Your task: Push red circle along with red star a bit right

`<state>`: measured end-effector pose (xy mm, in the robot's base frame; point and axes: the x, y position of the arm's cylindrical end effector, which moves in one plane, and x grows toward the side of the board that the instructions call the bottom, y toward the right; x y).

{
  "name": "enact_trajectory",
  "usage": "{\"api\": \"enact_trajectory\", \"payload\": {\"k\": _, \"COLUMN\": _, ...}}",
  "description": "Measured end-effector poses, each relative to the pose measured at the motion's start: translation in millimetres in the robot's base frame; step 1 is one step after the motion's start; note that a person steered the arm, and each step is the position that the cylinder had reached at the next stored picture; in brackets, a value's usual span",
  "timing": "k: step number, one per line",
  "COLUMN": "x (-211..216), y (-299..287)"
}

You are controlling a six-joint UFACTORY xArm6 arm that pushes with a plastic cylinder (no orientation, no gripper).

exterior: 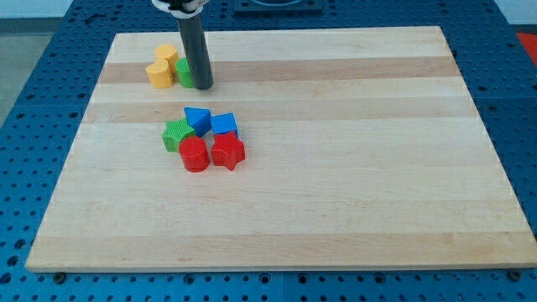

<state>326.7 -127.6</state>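
Observation:
The red circle [194, 155] and the red star [227, 152] sit side by side, touching, left of the board's middle. A green star [177, 134] touches the red circle at its upper left. Two blue blocks [198, 120] [224, 126] sit just above the red pair. My tip [202, 85] stands near the view's top, well above this cluster, right against a green block [185, 73].
Two yellow blocks [166, 55] [159, 73] sit left of the green block near the top left of the wooden board [336, 168]. The board lies on a blue perforated table [33, 126].

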Motion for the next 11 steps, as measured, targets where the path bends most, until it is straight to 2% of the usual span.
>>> {"api": "enact_trajectory", "payload": {"k": 3, "x": -9.7, "y": -32.1}}
{"api": "enact_trajectory", "payload": {"k": 4, "x": 20.6, "y": -34.0}}
{"api": "enact_trajectory", "payload": {"k": 6, "x": 105.7, "y": -83.2}}
{"api": "enact_trajectory", "payload": {"k": 7, "x": 139.4, "y": -73.7}}
{"api": "enact_trajectory", "payload": {"k": 8, "x": 153.9, "y": -35.3}}
{"api": "enact_trajectory", "payload": {"k": 9, "x": 151.0, "y": -3.4}}
{"api": "enact_trajectory", "payload": {"k": 11, "x": 120.2, "y": -6.9}}
